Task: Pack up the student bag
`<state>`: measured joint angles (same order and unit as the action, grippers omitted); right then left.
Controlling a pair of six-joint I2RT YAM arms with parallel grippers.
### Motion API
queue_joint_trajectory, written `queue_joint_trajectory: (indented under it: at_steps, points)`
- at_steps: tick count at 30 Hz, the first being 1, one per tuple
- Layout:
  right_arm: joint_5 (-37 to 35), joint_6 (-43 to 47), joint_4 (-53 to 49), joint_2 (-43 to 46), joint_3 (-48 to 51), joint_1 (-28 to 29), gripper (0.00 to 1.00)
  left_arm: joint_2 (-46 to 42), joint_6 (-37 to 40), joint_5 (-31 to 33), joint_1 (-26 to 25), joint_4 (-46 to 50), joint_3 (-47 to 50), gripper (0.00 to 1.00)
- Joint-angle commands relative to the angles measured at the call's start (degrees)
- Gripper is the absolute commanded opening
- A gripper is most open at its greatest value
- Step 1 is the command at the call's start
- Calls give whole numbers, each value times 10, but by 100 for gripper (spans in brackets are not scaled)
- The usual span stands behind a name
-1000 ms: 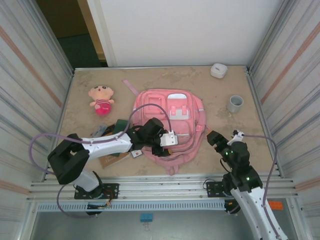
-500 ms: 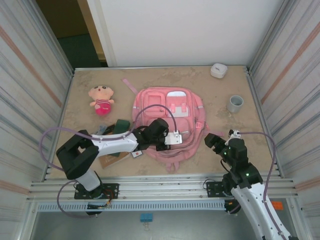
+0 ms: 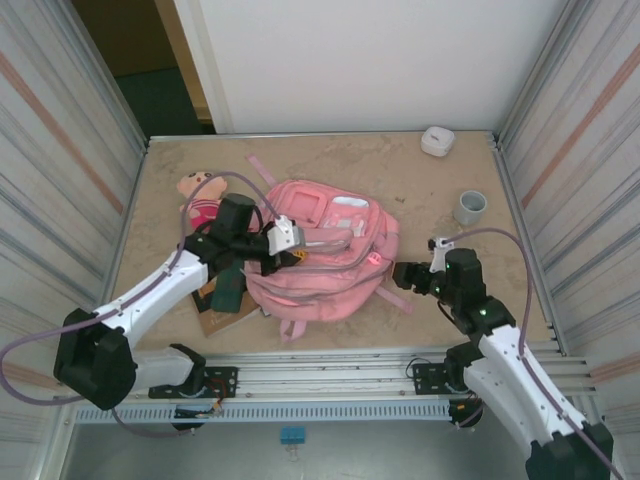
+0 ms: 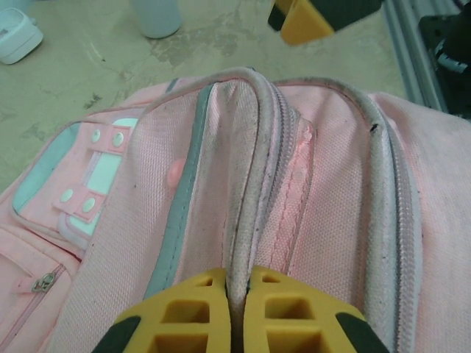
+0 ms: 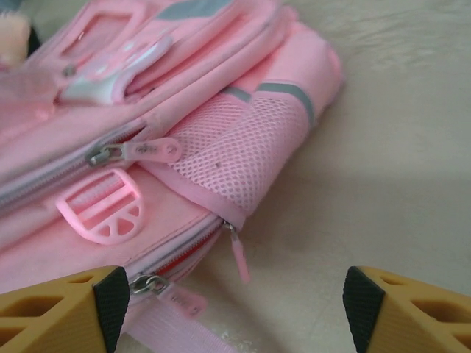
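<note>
The student bag (image 3: 325, 270) lies in the middle of the tabletop (image 3: 350, 165), with its left side bunched up and lifted. The left gripper (image 4: 237, 294) is clamped tight on a ridge of pink fabric right along a zip track, so my read is it's the anchor hand here. The right gripper (image 5: 234, 298) is spread wide and sits low at the bag's right edge, just off the mesh pocket (image 5: 243, 147), not touching anything.

Looks like the step is getting a compartment unzipped. Three zip pulls are in front of that open gripper: an upper one (image 5: 110, 154), one hanging below the mesh pocket, and a lower one (image 5: 149, 283) near the tabletop. I can't tell which pocket is the target, but the lower one is closest.

Tips: hold the left pinch steady so the track stays taut. Bring the right one in square on the metal slider, not the floppy pink tab. Then drag along the track instead of upward, or the whole bag just slides.
</note>
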<state>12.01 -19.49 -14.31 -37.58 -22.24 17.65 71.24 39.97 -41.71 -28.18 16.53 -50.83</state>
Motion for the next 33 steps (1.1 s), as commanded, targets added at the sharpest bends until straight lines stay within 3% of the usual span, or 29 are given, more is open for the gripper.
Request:
queue_joint_trajectory:
  at_steps: [1, 7, 12, 16, 25, 30, 33]
  points:
    - [111, 122, 75, -33, -16, 0, 76, -32, 22, -111, 23, 11, -47, 0]
    - [174, 154, 114, -79, -13, 0, 63, -25, 49, -120, 48, 47, -73, 0]
    - [187, 153, 116, -68, -8, -1, 62, -19, 37, -141, 68, 34, -76, 0]
    - [171, 112, 118, -92, -12, -1, 59, -17, 29, -149, 71, 26, -75, 0]
    - [245, 61, 117, -120, -8, -1, 43, -22, 14, -147, 76, 3, -71, 0]
    - [262, 41, 120, -109, -6, -1, 47, -24, 1, -151, 76, -16, -66, 0]
    - [261, 38, 111, -102, -8, -1, 41, -28, -5, -148, 77, -25, -62, 0]
